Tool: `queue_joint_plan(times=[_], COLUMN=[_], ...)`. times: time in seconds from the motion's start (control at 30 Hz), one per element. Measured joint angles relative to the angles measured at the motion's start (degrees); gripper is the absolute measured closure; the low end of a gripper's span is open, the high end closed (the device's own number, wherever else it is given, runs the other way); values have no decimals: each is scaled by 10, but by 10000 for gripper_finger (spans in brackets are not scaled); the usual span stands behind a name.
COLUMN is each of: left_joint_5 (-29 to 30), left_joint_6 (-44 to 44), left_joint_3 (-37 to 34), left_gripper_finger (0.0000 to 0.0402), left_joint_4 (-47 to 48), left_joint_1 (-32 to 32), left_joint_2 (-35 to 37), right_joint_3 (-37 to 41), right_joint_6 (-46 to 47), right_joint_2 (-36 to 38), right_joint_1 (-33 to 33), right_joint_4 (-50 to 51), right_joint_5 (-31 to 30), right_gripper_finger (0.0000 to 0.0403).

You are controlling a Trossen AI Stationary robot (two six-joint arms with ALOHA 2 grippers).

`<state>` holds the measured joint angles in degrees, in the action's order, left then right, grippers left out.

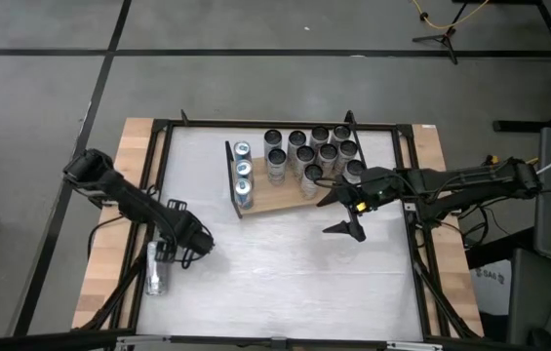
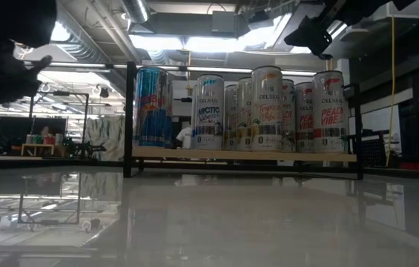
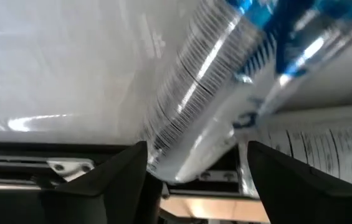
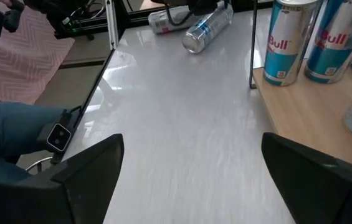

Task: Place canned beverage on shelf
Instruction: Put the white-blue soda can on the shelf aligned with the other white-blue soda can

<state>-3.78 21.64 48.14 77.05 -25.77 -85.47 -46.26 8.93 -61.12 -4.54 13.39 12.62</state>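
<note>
A silver-and-blue can [image 3: 207, 93] lies on its side on the white tabletop near the left edge [image 1: 155, 271], with a second lying can [image 3: 325, 146] beside it. My left gripper [image 3: 197, 149] points steeply down over it, open, with one finger on either side of the can's near end. The shelf [image 1: 277, 202], a light wooden board with black wire ends, stands at the far middle and carries several upright cans [image 2: 268, 107]. My right gripper [image 1: 341, 216] hovers open beside the shelf's near edge, with nothing between its fingers. My left gripper straddles the lying can's near end [image 3: 185, 165] from above, slanting down, fingers roughly along the can. The can lies on the tabletop. Whether the fingers [image 3: 135, 171] touch its sides I cannot tell.
A black metal frame [image 1: 161, 166] runs round the tabletop, with wooden strips outside it. Bare white tabletop [image 1: 285, 273] stretches between the lying cans and the shelf. A person's blue-clad leg [image 4: 7, 127] shows beyond the table's near edge.
</note>
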Motion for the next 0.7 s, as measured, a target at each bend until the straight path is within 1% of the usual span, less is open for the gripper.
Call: queue_joint_plan(times=[0.27,0.43,0.7], left_joint_5=[28,27,25], left_joint_6=[-53,-55,-54], left_joint_3=[0,0,0], left_gripper_finger=[142,142,142], left_joint_4=[-48,-74,-88], left_joint_1=[27,45,63], left_joint_2=[0,0,0], right_joint_3=[0,0,0], right_joint_6=[0,-1,-2], right_joint_2=[0,0,0], right_joint_1=[0,0,0], right_joint_4=[0,0,0], right_joint_5=[0,0,0], right_gripper_finger=[26,26,26])
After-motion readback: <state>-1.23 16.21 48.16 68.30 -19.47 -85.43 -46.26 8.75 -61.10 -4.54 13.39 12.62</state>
